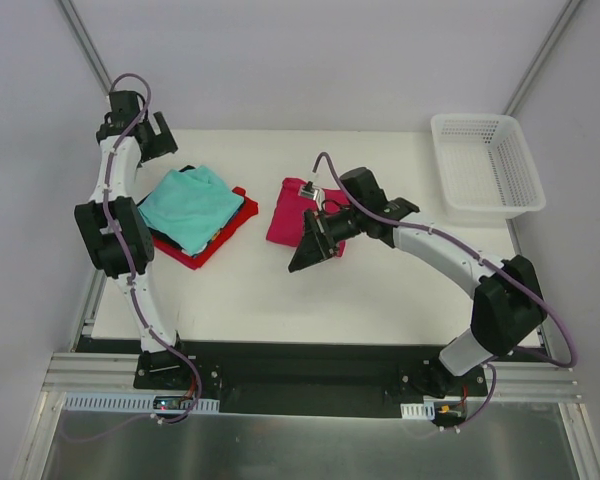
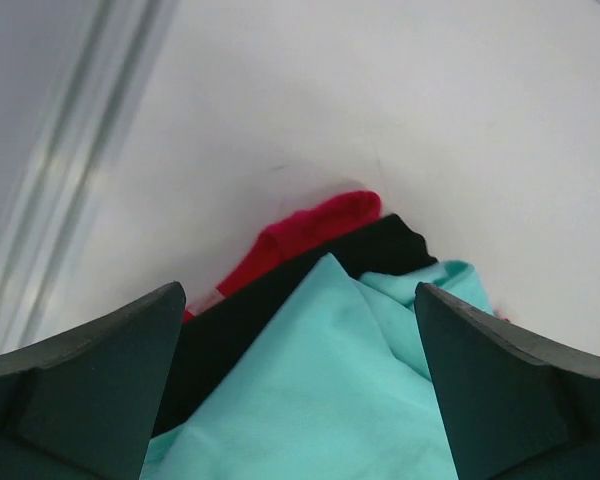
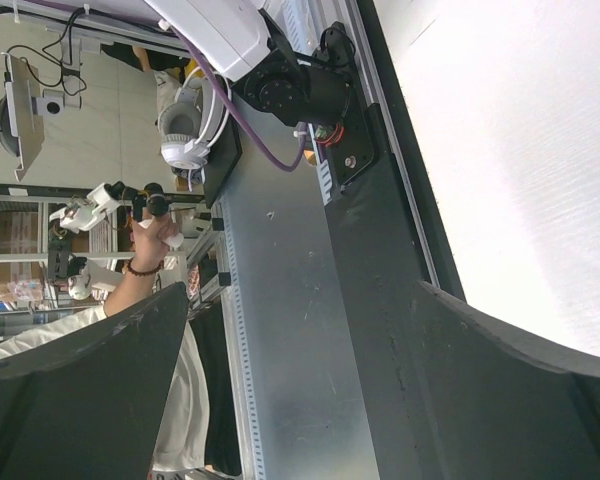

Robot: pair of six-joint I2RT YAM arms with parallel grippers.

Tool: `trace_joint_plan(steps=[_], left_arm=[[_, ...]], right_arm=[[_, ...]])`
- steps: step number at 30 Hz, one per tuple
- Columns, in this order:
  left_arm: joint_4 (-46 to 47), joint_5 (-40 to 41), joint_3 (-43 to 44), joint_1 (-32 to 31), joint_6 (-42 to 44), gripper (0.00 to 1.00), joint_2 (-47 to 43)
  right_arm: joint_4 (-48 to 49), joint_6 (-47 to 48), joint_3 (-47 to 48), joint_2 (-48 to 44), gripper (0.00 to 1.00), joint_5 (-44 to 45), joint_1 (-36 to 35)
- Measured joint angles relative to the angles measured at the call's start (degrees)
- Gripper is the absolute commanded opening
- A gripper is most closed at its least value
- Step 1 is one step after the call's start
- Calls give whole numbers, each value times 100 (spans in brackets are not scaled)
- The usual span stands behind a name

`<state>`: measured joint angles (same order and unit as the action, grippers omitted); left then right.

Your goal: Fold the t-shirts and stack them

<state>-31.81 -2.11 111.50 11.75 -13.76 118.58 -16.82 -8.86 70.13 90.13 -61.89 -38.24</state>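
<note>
T-shirt stack (image 1: 192,205) near table's (image 1: 280,290) left edge

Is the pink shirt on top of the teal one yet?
No, the pink shirt lies on the table, clearly apart from the teal shirt.

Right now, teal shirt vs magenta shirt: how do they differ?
Teal shirt tops a stack, over a dark shirt and a red shirt; magenta shirt lies alone. Teal shirt is spread wider; magenta shirt is a smaller bundle. Teal shirt sits left, magenta shirt near centre. Both are folded, on the same white table.
</note>
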Motion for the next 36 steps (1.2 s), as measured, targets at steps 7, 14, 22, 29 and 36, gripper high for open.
trace_joint_plan(steps=[7,14,22,29,36], left_arm=[[-72,1014,264,149,275,99,319],[-857,1816,413,234,450,99,870],[-1897,1773,841,262,457,99,1115],[-2267,1040,951,354,402,99,1515],[-2304,702,527,420,376,99,1528]], right_arm=[[-94,168,-146,-125,96,-4,2],[-164,208,-184,-129,96,-4,2],[26,74,-293,-214,96,-11,2],[57,31,-452,-496,96,-4,2],[57,20,-546,-756,96,-4,2]])
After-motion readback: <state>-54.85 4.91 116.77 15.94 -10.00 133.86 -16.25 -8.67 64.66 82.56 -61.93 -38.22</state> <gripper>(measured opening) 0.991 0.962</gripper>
